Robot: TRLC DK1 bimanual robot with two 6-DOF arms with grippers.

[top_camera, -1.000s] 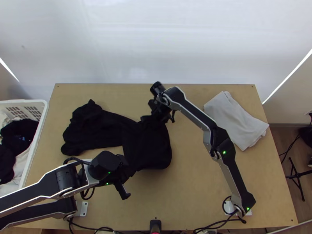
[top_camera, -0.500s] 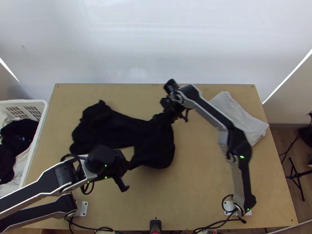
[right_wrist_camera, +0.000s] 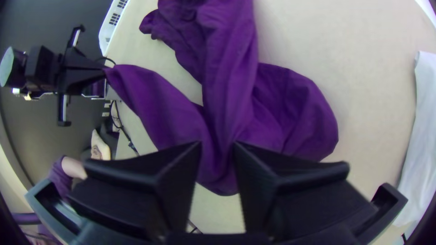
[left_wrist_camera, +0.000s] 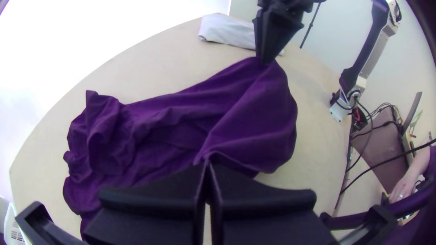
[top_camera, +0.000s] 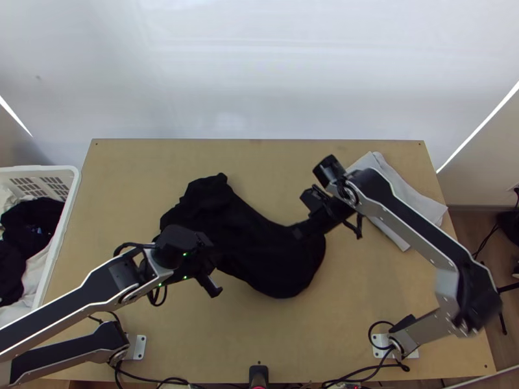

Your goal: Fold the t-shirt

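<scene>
Other laundry was seen at both sides.
Dark and pale garments (top_camera: 32,217) were heaped in a white basket (top_camera: 61,227) beside the table's (top_camera: 363,305) left edge; a pale folded cloth (top_camera: 403,185) was laid near its right edge.

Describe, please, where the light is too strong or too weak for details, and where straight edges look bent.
Top view: bright backdrop, t-shirt so dark that its folds hardly show; left wrist view: backdrop washed out to white, the table's edge bowed; right wrist view: lower corners dark, t-shirt folds readable.
</scene>
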